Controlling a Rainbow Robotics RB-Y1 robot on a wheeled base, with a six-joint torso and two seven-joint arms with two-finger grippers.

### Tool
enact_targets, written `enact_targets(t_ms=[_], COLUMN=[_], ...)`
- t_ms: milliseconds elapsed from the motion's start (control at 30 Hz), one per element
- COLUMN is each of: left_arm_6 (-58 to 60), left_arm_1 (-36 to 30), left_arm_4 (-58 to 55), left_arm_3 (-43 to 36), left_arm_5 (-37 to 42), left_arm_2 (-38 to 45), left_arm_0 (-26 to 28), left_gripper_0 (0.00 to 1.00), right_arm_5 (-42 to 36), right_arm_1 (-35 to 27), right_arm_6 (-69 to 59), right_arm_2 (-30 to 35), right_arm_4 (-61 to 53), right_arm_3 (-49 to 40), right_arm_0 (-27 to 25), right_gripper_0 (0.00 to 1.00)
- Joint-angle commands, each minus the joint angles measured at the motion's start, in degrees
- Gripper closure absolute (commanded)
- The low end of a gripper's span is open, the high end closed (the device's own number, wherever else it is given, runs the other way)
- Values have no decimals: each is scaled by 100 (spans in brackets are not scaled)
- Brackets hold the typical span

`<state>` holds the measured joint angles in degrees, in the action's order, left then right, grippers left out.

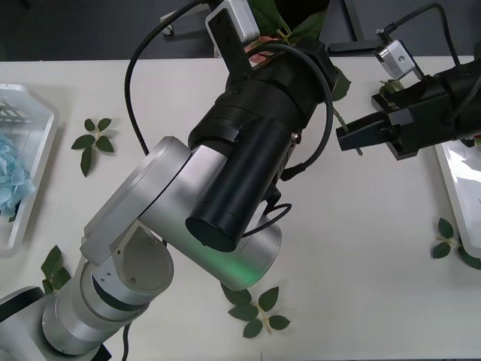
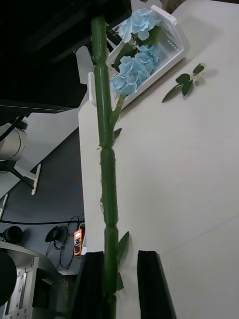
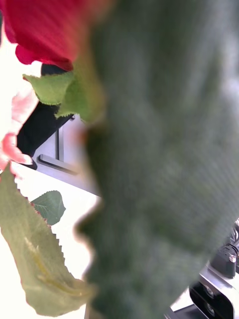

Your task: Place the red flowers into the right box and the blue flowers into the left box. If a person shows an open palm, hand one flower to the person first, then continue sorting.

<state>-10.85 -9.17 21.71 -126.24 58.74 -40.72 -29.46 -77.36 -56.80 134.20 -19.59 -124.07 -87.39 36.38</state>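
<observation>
At the counter's left edge the left box holds blue flowers, with loose leaf sprigs lying beside it. In the middle the left hand reaches to the far edge, where a red flower and its leaves press close to its camera, and that hand is clenched. To the right, the right hand hovers above the counter, its black fingers set around a green stem, near the right box.

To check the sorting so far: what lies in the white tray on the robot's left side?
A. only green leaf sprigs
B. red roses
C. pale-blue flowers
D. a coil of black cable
C: pale-blue flowers lie inside the white tray, as the right wrist view shows.
</observation>
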Motion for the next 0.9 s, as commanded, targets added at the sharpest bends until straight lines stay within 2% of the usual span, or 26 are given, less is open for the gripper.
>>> enact_targets(t_ms=[33, 433, 467, 500, 533, 567, 600, 900], left_arm_6=[-84, -84, -84, -84, -84, -84, -84, -84], left_arm_1=[126, 126, 126, 126, 126, 126, 126, 126], left_arm_4=[79, 79, 79, 79, 79, 79, 79, 79], left_arm_3=[-173, -173, -173, -173, -173, -173, -173, -173], left_arm_5=[-91, -91, -91, -91, -91, -91, -91, -91], left_arm_2=[-102, -102, -102, -102, -102, -102, -102, -102], left_arm_0=[-235, -235, -235, -235, -235, -235, -235, -235], left_gripper_0=[100, 99, 68, 42, 30, 3, 0, 0], right_arm_5=[45, 98, 116, 125, 133, 133, 142, 151], right_arm_1=[82, 82, 82, 82, 82, 73, 73, 47], right_arm_6=[-34, -78, -78, -78, -78, -87, -87, -87], right_arm_2=[175, 175, 175, 175, 175, 175, 175, 184], right_arm_4=[58, 76, 76, 76, 76, 76, 76, 84], right_arm_3=[-199, -199, -199, -199, -199, -199, -199, -164], right_arm_0=[-43, -43, -43, -43, -43, -43, -43, -43], right_gripper_0=[100, 100, 100, 100, 100, 100, 100, 100])
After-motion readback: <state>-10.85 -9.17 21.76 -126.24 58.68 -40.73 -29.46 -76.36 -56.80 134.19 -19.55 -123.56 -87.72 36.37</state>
